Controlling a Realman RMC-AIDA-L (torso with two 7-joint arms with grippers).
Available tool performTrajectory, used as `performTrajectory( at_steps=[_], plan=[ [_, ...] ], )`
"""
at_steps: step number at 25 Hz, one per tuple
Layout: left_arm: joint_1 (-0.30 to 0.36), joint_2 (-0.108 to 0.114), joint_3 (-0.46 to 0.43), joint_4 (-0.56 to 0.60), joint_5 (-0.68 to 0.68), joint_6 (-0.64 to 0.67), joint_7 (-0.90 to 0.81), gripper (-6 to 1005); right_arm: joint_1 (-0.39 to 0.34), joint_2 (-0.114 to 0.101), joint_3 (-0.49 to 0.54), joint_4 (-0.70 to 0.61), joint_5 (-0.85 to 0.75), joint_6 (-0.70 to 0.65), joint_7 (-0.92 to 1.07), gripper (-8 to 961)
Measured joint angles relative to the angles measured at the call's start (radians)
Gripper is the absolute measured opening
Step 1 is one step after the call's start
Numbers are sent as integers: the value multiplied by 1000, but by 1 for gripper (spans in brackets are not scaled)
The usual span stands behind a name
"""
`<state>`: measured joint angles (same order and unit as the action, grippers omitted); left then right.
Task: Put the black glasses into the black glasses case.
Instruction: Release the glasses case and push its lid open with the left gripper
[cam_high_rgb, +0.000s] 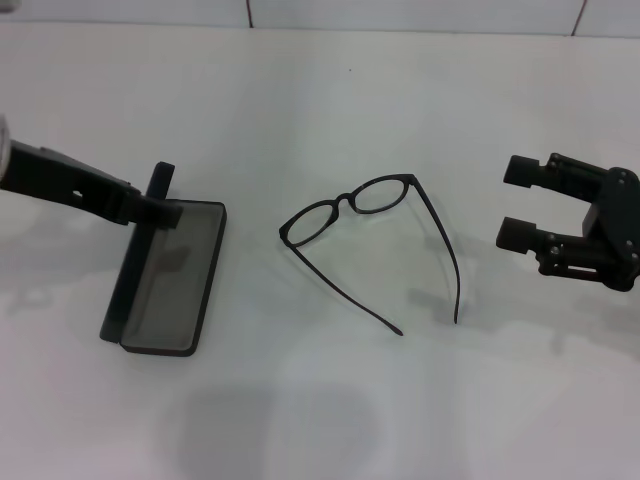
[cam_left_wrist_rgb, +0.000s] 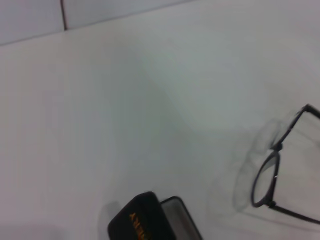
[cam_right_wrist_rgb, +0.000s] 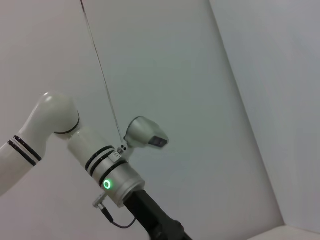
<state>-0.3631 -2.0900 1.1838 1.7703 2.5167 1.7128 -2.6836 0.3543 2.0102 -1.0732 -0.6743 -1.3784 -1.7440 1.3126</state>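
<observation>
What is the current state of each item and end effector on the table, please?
black glasses: unfolded, temple arms spread, lying on the table, untouched.
black glasses case: open, lid upright, grey lining exposed, nothing inside.
left end effector: at the case lid's top edge, apparently gripping it.
right end effector: open, fingers apart, holding nothing, hovering right of the glasses.

The white table (cam_high_rgb: 330, 400) carries the black glasses (cam_high_rgb: 372, 235) and the open black glasses case (cam_high_rgb: 170, 275).
</observation>
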Motion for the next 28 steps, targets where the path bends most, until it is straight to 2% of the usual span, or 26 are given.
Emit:
performTrajectory(
  at_steps=[9, 15, 17, 22, 28],
  plan=[
    [1, -1, 116, -33, 90, -60, -61, 718, 0, 0, 0, 1, -2, -3, -2, 809],
    [-16, 1, 139, -124, 114, -106, -61, 703, 0, 0, -1, 15, -2, -4, -3, 809],
    [-33, 0, 169, -183, 187, -141, -69, 698, -1, 1, -1, 18, -2, -5, -4, 809],
    [-38, 0, 243, -203, 287, -169, -113, 685, -2, 1, 6, 30, -1, -24, -10, 809],
    [-35, -1, 291, -186, 302, -173, -121, 670, -4, 1, 10, 50, 0, -27, -19, 809]
  ],
)
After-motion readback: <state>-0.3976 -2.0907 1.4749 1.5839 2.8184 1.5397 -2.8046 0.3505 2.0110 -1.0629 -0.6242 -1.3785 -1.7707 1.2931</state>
